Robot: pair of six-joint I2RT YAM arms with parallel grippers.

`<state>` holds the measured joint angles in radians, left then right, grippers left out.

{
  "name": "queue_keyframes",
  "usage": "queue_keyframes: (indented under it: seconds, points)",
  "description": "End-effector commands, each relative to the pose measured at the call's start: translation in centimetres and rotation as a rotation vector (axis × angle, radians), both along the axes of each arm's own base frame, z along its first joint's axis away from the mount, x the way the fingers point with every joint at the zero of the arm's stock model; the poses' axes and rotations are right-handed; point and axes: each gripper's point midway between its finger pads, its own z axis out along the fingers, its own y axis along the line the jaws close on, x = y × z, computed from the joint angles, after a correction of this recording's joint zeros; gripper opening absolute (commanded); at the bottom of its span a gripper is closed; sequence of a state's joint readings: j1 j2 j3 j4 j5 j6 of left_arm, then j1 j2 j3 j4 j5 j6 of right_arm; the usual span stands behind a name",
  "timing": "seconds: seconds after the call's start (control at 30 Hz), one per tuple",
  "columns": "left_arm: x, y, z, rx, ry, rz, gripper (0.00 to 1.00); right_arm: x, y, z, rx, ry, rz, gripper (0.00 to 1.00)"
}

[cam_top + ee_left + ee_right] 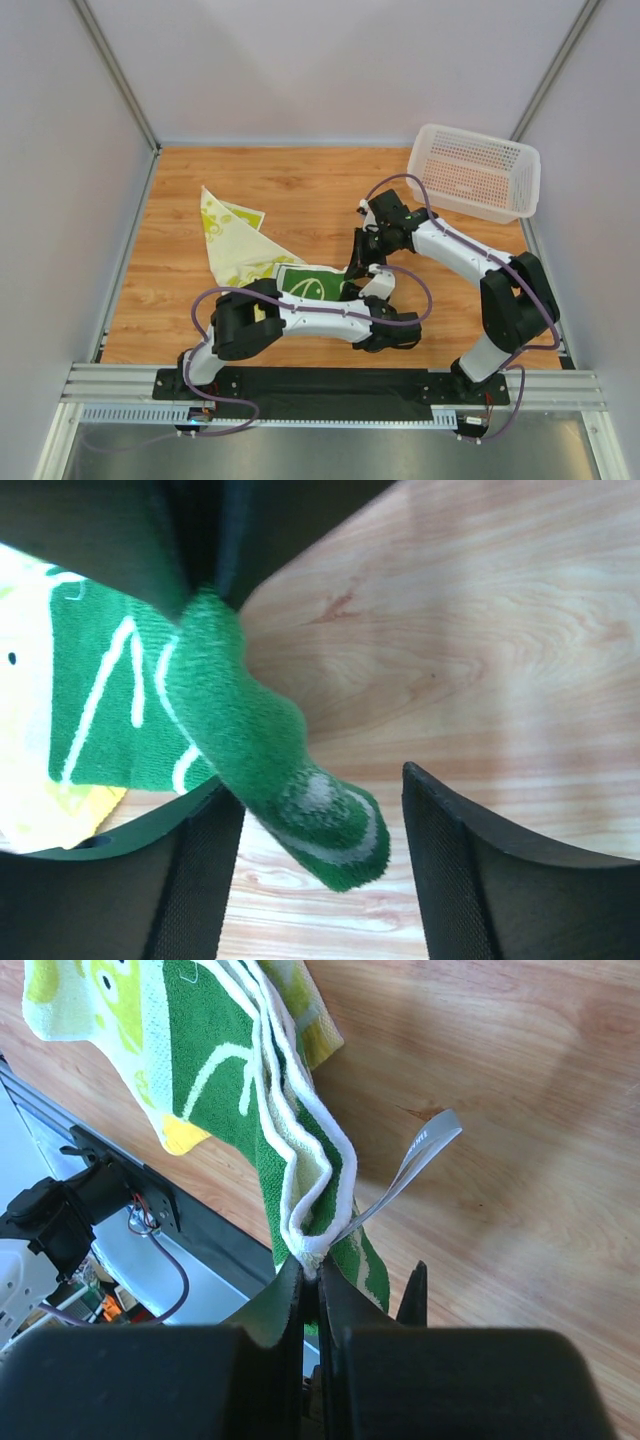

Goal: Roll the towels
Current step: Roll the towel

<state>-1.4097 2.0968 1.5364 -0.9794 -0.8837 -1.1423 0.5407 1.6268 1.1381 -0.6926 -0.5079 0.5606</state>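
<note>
While the right gripper (318, 1278) stands pinched shut on the white-hemmed edge of the terry towel's dark green part with white line drawings (200, 1080), the left gripper (315, 800) stands wide open with nothing in its hold. A twisted green corner of that towel hangs between its fingers.

Count: one towel, one white perforated plastic basket (475, 172), one grey fabric label (420, 1155) at the pinched edge.

The cream-yellow thin part with lime-green blobs (232, 238) lies left of centre on the wood-grain table (300, 190), continuing into the green one. The basket sits at the far right corner, well apart. The label's print is too blurred to read.
</note>
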Motion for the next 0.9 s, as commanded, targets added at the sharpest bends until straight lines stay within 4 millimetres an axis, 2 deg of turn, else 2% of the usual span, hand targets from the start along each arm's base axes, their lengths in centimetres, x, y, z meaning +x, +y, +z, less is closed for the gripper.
queue_keyframes:
  seconds: [0.0, 0.13, 0.37, 0.43, 0.5, 0.53, 0.67, 0.87]
  points:
    - [0.9, -0.4, 1.6, -0.025, -0.077, 0.031, 0.68, -0.1, 0.4, 1.9, 0.052, -0.011, 0.001, 0.0]
    - [0.9, 0.7, 2.0, -0.002, -0.095, 0.06, 0.57, -0.5, 0.2, 1.3, 0.046, -0.001, 0.001, 0.0]
    - [0.5, 1.2, 2.5, -0.026, -0.071, 0.068, 0.48, -0.2, -0.2, -0.2, 0.011, 0.009, -0.012, 0.0]
    - [0.1, 1.4, 2.3, -0.037, -0.05, 0.068, 0.4, 0.1, -0.4, -0.4, 0.0, 0.006, -0.02, 0.0]
    - [-0.2, 1.6, 2.3, -0.045, -0.034, 0.066, 0.39, 0.4, -0.6, -0.7, -0.011, 0.006, -0.027, 0.0]
    - [-0.2, 1.6, 2.3, -0.053, -0.032, 0.068, 0.34, 0.5, -0.7, -0.9, -0.015, 0.008, -0.033, 0.0]
    - [-0.6, 1.5, 2.6, -0.076, -0.013, 0.065, 0.27, 0.9, -1.3, -1.3, -0.037, 0.004, -0.043, 0.0]
    - [-1.3, 0.4, 2.8, -0.117, 0.035, 0.024, 0.15, 1.3, -2.5, -2.1, -0.101, -0.008, -0.065, 0.0]
